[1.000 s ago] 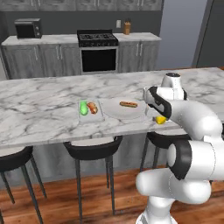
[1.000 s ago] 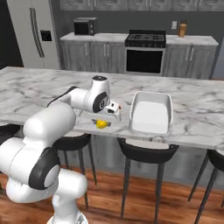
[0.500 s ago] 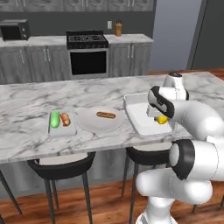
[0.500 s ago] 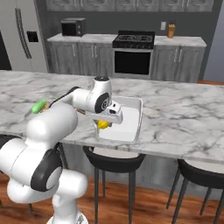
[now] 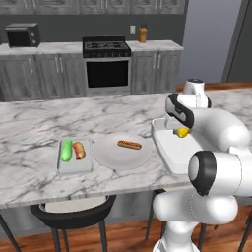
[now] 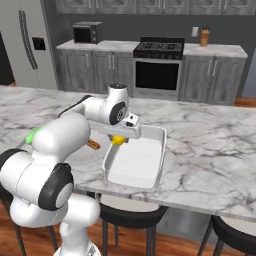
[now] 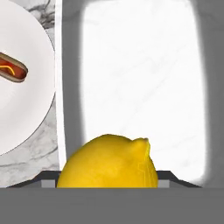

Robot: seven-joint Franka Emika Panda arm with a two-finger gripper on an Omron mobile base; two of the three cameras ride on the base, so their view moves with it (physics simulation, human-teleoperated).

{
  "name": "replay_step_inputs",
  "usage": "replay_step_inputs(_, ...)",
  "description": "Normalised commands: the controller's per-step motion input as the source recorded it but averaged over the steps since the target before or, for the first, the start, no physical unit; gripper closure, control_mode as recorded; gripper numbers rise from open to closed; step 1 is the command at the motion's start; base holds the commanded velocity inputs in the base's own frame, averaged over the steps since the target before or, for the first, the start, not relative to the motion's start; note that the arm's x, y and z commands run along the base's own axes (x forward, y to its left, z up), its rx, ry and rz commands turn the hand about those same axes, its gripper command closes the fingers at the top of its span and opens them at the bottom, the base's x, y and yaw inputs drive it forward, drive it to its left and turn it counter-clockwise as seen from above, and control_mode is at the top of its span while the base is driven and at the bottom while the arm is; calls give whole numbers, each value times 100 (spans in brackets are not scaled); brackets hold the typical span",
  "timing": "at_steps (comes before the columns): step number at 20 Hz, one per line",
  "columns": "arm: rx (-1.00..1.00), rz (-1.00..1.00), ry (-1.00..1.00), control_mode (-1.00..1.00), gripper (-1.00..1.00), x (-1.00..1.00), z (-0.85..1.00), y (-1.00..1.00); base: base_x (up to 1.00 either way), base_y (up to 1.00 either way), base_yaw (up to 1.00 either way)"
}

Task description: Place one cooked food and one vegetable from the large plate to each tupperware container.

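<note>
Nearest: tool (image 7: pixel 107 181) clamped part-way shut on a yellow vegetable (image 7: pixel 108 162), rounded with a small nub, pepper-like. Jaws show on both sides of it in hand view, and vegetable carried clear of any surface, so held. Hangs just above near-left end of the large container (image 5: pixel 170 147), over its bare floor. Probable reason for the hold: vegetable lifted from the plate for delivery, kept high enough to clear the low rim. Also seen in right base view, tool (image 6: pixel 120 139) with yellow vegetable at container's left rim (image 6: pixel 106 165).

Next out, just left of the large container: the large plate (image 5: pixel 106 156) on the table (image 5: pixel 29 128), round and flat, one hot dog (image 5: pixel 129 144) lying on it. Likely the cooked item due for the large container, which has nothing resting in it.

Farther left, just beside the plate: the small container (image 5: pixel 74 165), a green vegetable (image 5: pixel 65 150) and a second hot dog (image 5: pixel 78 150) side by side inside. Looks complete.

Judgement: lowering and release next; risk of the round vegetable rolling on the smooth floor.

Farthest: stove (image 5: pixel 105 66), microwave (image 5: pixel 22 35) against back wall.
</note>
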Motion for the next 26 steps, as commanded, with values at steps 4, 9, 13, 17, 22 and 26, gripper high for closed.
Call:
replay_step_inputs(4,0,0,0,100,100,0,0,0,70,-40,16)
replay_step_inputs(9,4,4,3,-100,100,36,0,-13,40,-23,7)
replay_step_inputs(13,2,10,7,-100,100,100,-24,-26,0,0,0)
replay_step_inputs(17,0,9,6,-100,100,100,-53,-22,0,0,0)
replay_step_inputs(22,2,10,12,-100,100,91,-63,-1,0,0,0)
replay_step_inputs(26,7,16,9,-100,100,60,-64,0,0,0,0)
